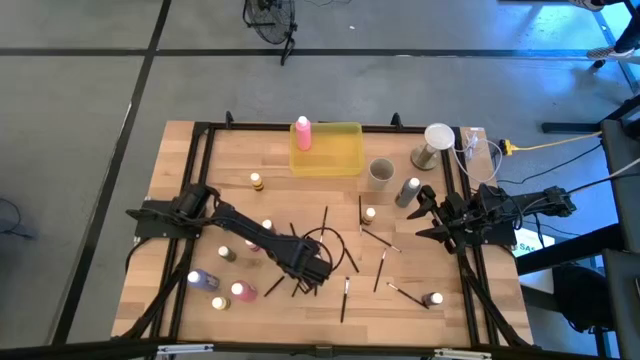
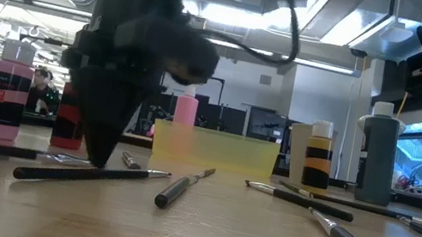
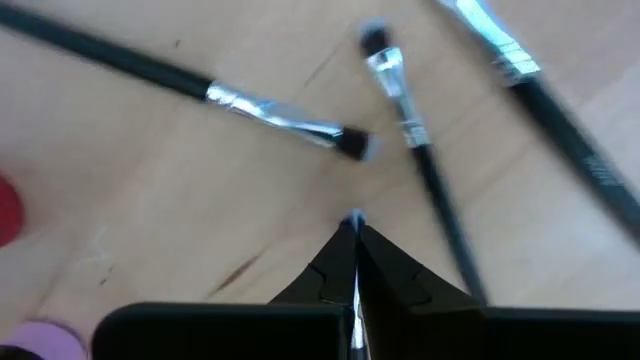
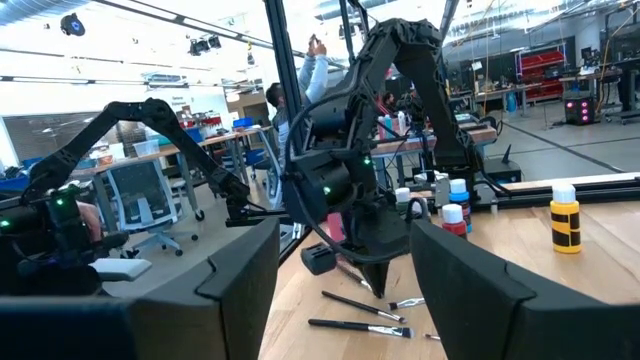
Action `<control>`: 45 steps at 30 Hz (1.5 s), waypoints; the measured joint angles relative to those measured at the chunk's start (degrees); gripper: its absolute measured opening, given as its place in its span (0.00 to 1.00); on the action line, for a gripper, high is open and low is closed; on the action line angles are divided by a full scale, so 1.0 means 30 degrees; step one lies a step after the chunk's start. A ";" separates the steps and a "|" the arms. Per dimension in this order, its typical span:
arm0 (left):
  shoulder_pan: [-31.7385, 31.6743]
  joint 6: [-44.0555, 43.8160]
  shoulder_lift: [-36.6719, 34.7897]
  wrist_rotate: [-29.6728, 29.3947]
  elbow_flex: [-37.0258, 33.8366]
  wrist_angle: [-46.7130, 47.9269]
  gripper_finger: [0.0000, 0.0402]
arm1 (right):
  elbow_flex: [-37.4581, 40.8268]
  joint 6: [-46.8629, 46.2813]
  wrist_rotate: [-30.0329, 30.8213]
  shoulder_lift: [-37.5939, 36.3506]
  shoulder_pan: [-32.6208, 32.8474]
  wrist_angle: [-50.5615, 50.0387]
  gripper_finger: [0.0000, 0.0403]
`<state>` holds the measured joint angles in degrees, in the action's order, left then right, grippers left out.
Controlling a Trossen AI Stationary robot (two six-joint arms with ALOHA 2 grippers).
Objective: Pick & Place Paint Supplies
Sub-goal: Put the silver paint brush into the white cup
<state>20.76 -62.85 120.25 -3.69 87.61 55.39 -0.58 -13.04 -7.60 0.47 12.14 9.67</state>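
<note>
My left gripper (image 1: 318,272) is down on the table near the front middle, among scattered dark-handled paintbrushes (image 1: 383,270). Its fingers are shut, and in the left wrist view a thin silvery brush end (image 3: 355,216) shows pinched between the fingertips of that gripper (image 3: 355,228). Two more brushes (image 3: 280,115) lie just beyond it. In the low view the gripper's tip (image 2: 99,160) touches the wood beside a lying brush (image 2: 88,172). Small paint bottles (image 1: 243,291) stand at the front left. My right gripper (image 1: 425,215) waits open at the right edge, holding nothing.
A translucent yellow tray (image 1: 350,160) at the back middle holds a pink bottle (image 1: 302,133). A grey-beige cup (image 1: 380,172), a grey bottle (image 1: 408,192) and a white-capped container (image 1: 437,140) stand to its right. A person shows in the room beyond.
</note>
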 joint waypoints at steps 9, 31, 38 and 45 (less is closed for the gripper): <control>0.0062 0.0215 -0.0029 -0.1168 0.2081 0.3286 0.00 | 0.0000 0.0000 0.0000 0.0000 0.0001 -0.0007 0.57; -0.0161 0.5136 -0.0102 -0.9533 1.1357 0.8973 0.00 | 0.0001 0.0000 -0.1552 -0.0003 0.0007 0.1188 0.57; -0.0400 1.0828 -0.0138 -1.3772 1.3467 0.5419 0.00 | 0.0000 0.0000 -0.1545 -0.0007 0.0007 0.1454 0.57; -0.0686 1.8591 -0.0138 -1.2579 1.3552 -0.4033 0.00 | 0.0001 0.0545 -0.1523 0.0000 0.0524 0.2191 0.57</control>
<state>18.71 -7.08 119.83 -41.43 128.27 43.29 -0.58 -11.40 -12.16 0.47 13.71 16.25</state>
